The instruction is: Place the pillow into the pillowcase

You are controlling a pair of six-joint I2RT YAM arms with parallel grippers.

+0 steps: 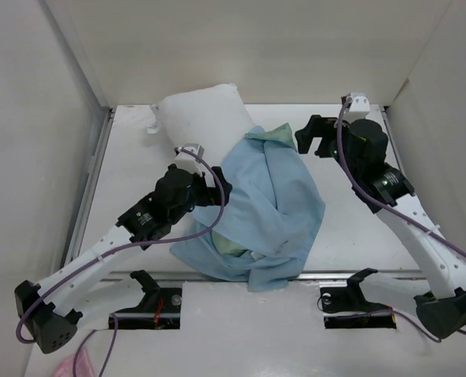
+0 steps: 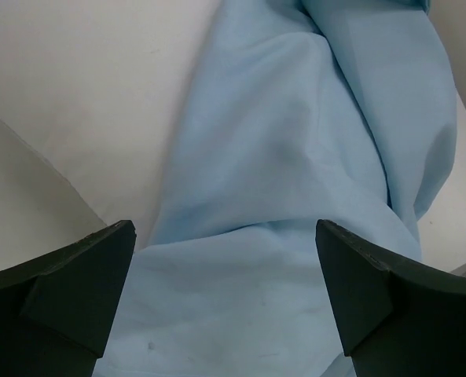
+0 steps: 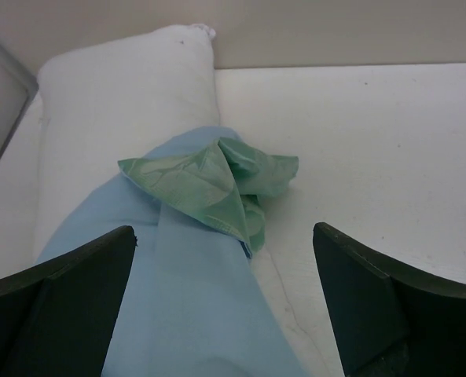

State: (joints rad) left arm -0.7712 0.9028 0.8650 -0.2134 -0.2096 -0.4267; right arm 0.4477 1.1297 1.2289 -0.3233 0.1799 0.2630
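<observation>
The white pillow lies at the back of the table; its near end is covered by the pillowcase. The light blue pillowcase is draped and crumpled from the pillow toward the front edge, with a mint-green fold turned out at its far end. My left gripper is open, just left of the cloth; the left wrist view shows blue cloth between its fingers. My right gripper is open at the back right, next to the green fold. The pillow shows behind it.
White walls enclose the table on the left, back and right. A metal rail runs along the front edge, with the two arm bases beyond it. A small white tag lies left of the pillow.
</observation>
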